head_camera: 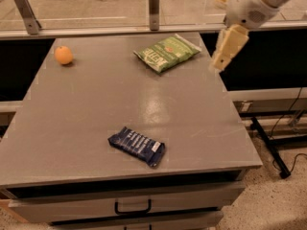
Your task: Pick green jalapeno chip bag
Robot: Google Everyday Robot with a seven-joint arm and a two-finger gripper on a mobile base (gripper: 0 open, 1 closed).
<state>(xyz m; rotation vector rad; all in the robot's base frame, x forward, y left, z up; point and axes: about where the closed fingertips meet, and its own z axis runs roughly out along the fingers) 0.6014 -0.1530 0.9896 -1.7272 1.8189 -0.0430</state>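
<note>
At the far left of the grey bench (72, 123) sits an orange (63, 55). A dark blue wrapped packet (137, 145) lies near the front edge, above a closed drawer (133, 206) whose contents are hidden. The green jalapeno chip bag (167, 52) lies flat at the back, right of centre. The gripper (218, 63) hangs beside the bench's right rear corner, apart from the bag; it is open.

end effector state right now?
End effector: open. It hangs by the far right corner of the table, right of the green chip bag, not touching it.
</note>
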